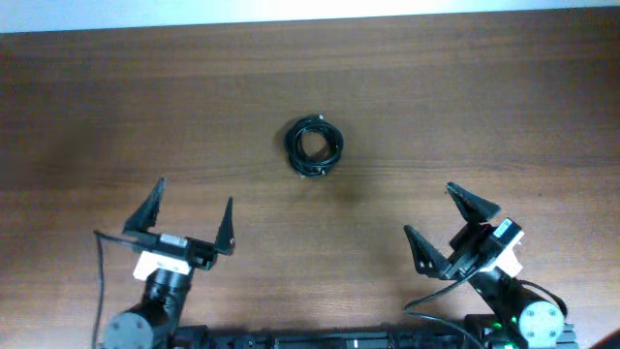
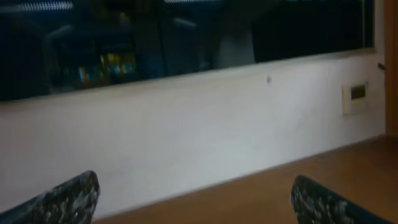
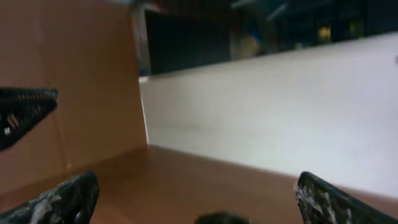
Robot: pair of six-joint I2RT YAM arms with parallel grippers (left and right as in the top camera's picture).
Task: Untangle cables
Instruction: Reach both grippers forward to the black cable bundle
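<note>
The cables (image 1: pixel 314 146) lie as one tight black coiled bundle on the wooden table (image 1: pixel 465 116), near its middle. My left gripper (image 1: pixel 194 210) is open and empty at the front left, well short of the bundle. My right gripper (image 1: pixel 449 215) is open and empty at the front right, also apart from it. In the left wrist view the open fingers (image 2: pixel 196 199) frame bare table and a white wall; the cables are out of view there. In the right wrist view a dark blur at the bottom edge (image 3: pixel 217 218) may be the bundle, between the open fingers (image 3: pixel 196 196).
A white wall (image 2: pixel 205 124) runs behind the table's far edge, with dark windows above. A brown panel (image 3: pixel 68 93) stands at the left of the right wrist view, where my left gripper's finger (image 3: pixel 22 112) shows. The arms' own black wires (image 1: pixel 99 281) trail near the front edge.
</note>
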